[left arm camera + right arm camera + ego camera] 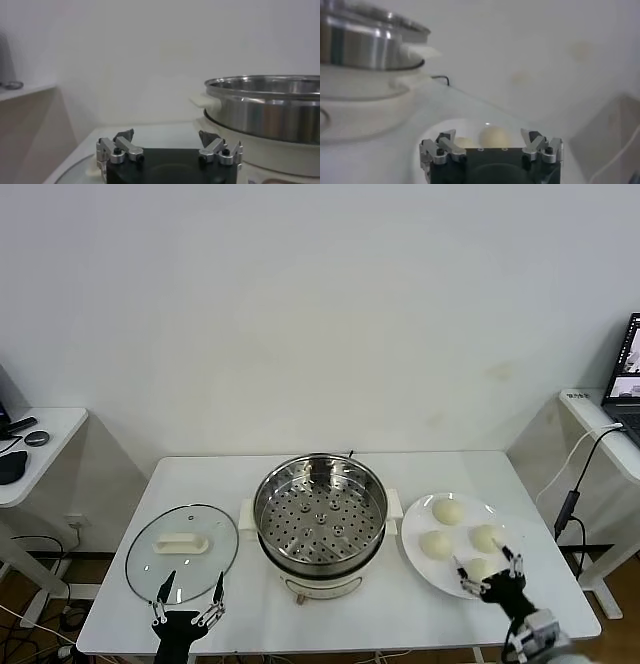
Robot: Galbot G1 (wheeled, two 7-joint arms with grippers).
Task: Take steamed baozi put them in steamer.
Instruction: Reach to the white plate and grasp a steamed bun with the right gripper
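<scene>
steamer (320, 519) at centre of white counter (450, 469), steel pot on cream-white base, side handles visible, perforated tray inside bare. same pot seen from the side in left wrist view (270, 107) and, partly, in right wrist view (365, 42).

4 steamed baozi (448, 510) on flat white plate (412, 549), just right of steamer. 1 at far side of plate, 2 in middle row, 1 at near edge. 2 of them seen past the gripper in right wrist view (493, 136), one largely hidden behind the gripper body.

right gripper (490, 568) well above near edge of plate, fingers spread wide, nearest bun between the fingertips in head view. contact with bun: none. nothing held. in right wrist view (492, 145) both fingers stand well apart, gap between them clear.

left gripper (188, 596) at near-left edge of counter, over near rim of round glass lid (182, 552) with white handle, lying flat left of steamer. fingers spread wide, nothing between them; same in left wrist view (167, 147).

side desk (40, 449) further left, dark objects on it. laptop (628, 384) on another desk at far right.
</scene>
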